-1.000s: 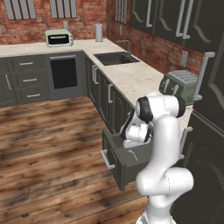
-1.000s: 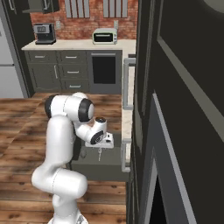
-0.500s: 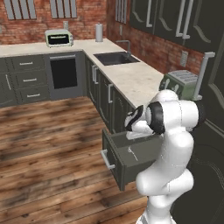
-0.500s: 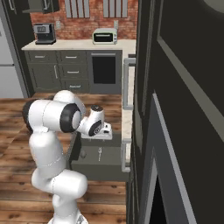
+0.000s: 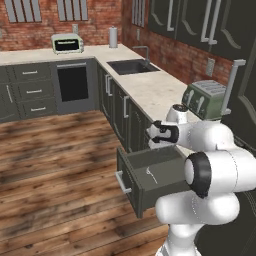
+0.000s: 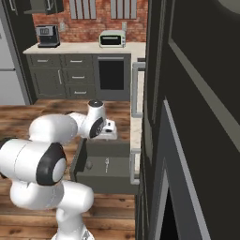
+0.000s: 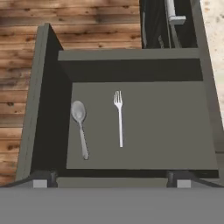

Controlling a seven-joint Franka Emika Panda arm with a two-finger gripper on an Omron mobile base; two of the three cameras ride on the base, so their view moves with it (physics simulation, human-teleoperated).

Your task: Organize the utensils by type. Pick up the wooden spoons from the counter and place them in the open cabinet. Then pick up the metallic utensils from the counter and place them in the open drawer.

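Red brick walls and warm wooden floorboards frame this kitchen, where the beige speckled stone counter [image 5: 150,90] runs along dark grey cupboard fronts towards a sink [image 5: 132,66] in the corner. Below me the dark grey drawer [image 7: 48,109] stands pulled out, and I look straight down into it from the hand view. On its flat dark floor lie the thin silver fork [image 7: 119,117] and the short grey metal spoon [image 7: 80,127], side by side but apart, the spoon nearer the drawer's front panel, the fork nearer the middle. Both point roughly the same way, bowl and tines towards the far wall as I see it. My gripper [image 7: 109,181] hangs above the drawer with its jaws spread wide and nothing between them; my two dark fingertips [image 7: 40,179] just show at the bottom edge. From the base views my hand sits over the drawer's back part, close to the counter edge, though its fingers are too small there for me to tell much. A green-grey toaster [image 5: 206,100] stands on the counter beside my arm
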